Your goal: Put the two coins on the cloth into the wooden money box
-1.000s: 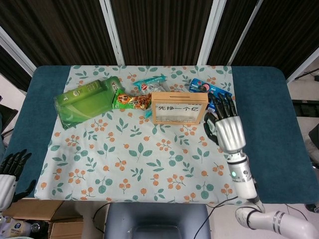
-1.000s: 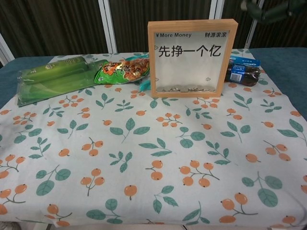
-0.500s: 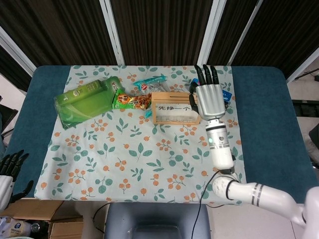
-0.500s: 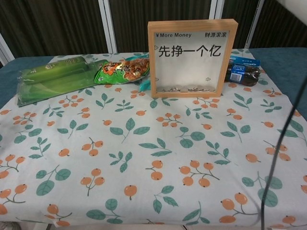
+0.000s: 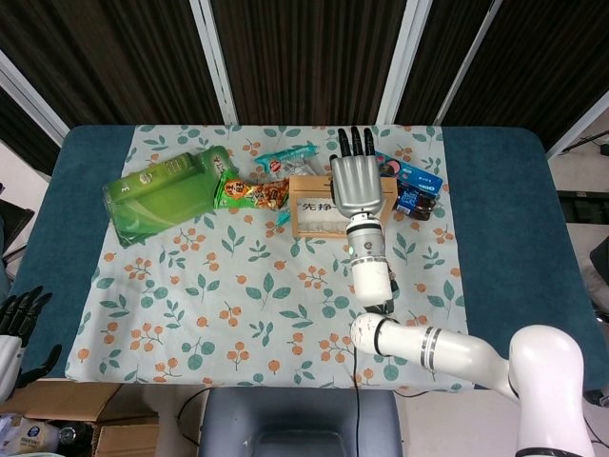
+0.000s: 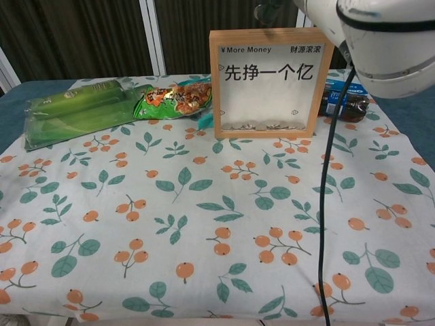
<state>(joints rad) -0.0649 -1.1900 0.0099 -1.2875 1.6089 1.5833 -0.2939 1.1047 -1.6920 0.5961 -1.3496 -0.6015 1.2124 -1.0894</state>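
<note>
The blue surface (image 5: 504, 238) runs under a leaf-and-berry printed cloth (image 5: 238, 295) that covers its middle, leaving blue bands bare at both sides. Most of the cloth's near half lies open, with printed pattern only.

The right arm (image 5: 419, 343) comes up from the near edge, bends, and stretches its white forearm straight toward the back row. In the chest view its shell fills the top right corner and a black cable (image 6: 326, 204) hangs down from it across the cloth.

The right hand (image 5: 360, 176) hovers flat over the wooden money box (image 5: 328, 205), palm down, three dark fingers (image 5: 354, 143) extended and slightly apart, pointing to the far edge; its thumb and index finger are pinched together, holding a coin.

The money box stands upright at the back of the cloth, its glass front facing the robot, and several coins (image 6: 262, 125) lie at the bottom inside it. I cannot find any loose coin on the cloth in either view.

A long green packet (image 5: 162, 195) lies at back left, a green-and-orange snack bag (image 5: 249, 192) touches it, a pale blue wrapper (image 5: 285, 158) sits behind, and a blue cookie pack (image 5: 416, 187) lies just right of the box.

The left hand (image 5: 19, 319) hangs off the surface at the lower left, fingers loosely apart, empty.
</note>
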